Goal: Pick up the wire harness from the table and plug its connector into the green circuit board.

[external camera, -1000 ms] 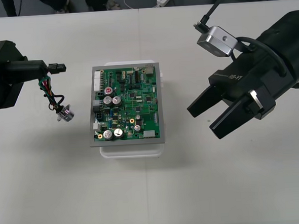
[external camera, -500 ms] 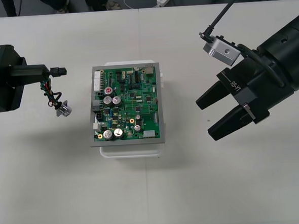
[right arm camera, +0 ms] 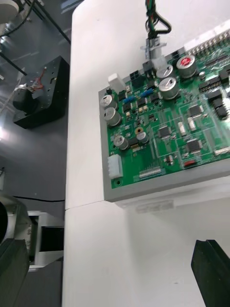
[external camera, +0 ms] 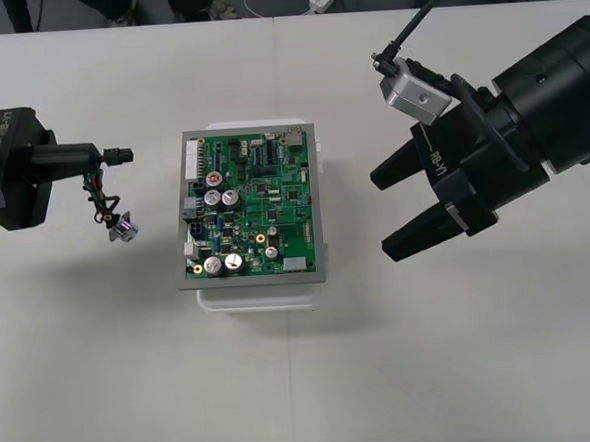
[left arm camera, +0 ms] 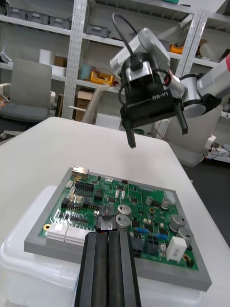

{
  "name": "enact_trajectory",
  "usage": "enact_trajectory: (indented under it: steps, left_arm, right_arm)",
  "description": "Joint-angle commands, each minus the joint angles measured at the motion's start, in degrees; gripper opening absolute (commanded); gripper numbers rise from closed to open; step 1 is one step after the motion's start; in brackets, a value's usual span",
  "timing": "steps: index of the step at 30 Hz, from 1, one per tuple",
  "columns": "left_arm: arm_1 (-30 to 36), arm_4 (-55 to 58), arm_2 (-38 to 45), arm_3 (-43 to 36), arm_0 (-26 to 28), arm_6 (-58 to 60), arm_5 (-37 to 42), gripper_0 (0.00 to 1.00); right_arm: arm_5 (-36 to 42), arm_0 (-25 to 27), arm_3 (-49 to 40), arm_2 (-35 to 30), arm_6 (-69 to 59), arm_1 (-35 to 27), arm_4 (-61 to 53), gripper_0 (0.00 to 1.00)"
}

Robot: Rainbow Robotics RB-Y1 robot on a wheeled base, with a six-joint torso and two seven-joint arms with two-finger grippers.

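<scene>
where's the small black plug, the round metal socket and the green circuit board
small black plug (external camera: 120,155): front view, middle of its body
round metal socket (external camera: 125,228): front view, on its flange
green circuit board (external camera: 274,197): front view, green surface near its centre

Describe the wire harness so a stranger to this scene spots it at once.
Start at the green circuit board on its white base mid-table. Left of it, the left arm's black end effector grips a small wire harness. Its thin coloured wires, black plug and dangling round metal socket mark it out.
</scene>
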Motion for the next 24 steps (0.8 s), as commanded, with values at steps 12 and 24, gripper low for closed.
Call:
enact_trajectory:
  steps: [12,24]
  left_arm:
    - [5.14,-1.93,-2.73,-0.26,3.36,-8.12,-1.88,0.00]
    - [5.23,-5.45,-2.73,0.18,3.62,-10.50,-1.88,0.00]
  right_arm:
    - [-0.33,0.22,-6.32,-6.32,1.48,4.10,6.74,0.99]
    - [-0.33,0.22,-14.32,-8.16,0.96,9.03,18.26,0.99]
